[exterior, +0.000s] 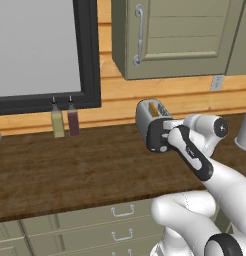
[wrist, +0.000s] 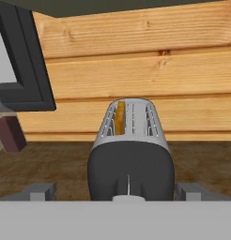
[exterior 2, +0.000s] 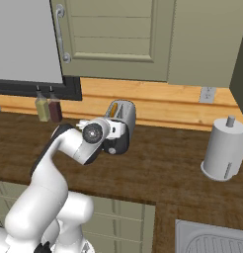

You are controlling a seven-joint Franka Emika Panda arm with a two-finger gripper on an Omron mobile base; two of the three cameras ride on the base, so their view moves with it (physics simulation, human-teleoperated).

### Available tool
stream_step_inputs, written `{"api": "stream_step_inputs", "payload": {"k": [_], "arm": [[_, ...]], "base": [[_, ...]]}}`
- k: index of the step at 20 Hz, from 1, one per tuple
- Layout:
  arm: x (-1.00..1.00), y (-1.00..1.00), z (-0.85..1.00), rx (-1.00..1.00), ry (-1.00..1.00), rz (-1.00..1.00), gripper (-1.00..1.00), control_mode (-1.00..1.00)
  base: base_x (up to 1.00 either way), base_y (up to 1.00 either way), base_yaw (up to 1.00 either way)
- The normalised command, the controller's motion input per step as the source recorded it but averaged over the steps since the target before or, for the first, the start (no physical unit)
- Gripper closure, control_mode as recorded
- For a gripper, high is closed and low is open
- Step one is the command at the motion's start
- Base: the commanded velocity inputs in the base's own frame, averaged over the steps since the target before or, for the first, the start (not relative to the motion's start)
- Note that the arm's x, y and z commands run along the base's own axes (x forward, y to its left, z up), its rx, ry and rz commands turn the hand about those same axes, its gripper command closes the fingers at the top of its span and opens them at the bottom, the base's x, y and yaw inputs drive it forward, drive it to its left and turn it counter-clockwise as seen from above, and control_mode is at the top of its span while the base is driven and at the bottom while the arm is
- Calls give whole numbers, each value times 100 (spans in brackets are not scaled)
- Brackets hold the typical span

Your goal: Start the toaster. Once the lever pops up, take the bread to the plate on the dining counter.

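The silvery toaster (exterior: 146, 113) stands on the dark wood worktop (exterior: 70, 170) against the wooden back wall, its black end panel facing my hand. A tan slice of bread (wrist: 119, 117) sits low in its left slot, also seen as the bread (exterior 2: 113, 108) from the right. My gripper (wrist: 116, 192) is open, level with the black panel, one fingertip (wrist: 40, 191) on each side of the toaster (wrist: 130, 154). The hand partly hides the panel's knob but not the lever slot. The plate and the dining counter are out of view.
Two sauce bottles (exterior: 65, 121) stand under the black window frame (exterior: 90, 55), left of the toaster. A paper towel holder (exterior 2: 224, 148) stands to the right, with a sink (exterior 2: 212, 241) at the near right. Wall cabinets (exterior 2: 118, 39) hang overhead.
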Motion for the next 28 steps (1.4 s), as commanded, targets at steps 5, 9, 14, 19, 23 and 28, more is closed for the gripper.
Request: {"api": "stream_step_inputs", "payload": {"k": [5,9,14,19,23,28], "arm": [[0,0,0,0,0,0,-100,-100],[0,0,0,0,0,0,-100,-100],[0,0,0,0,0,0,-100,-100],[0,0,0,0,0,0,-100,-100],[0,0,0,0,0,0,-100,-100],[0,0,0,0,0,0,-100,-100]], "base": [[0,0,0],[0,0,0],[0,0,0],[0,0,0],[0,0,0],[0,0,0]]}}
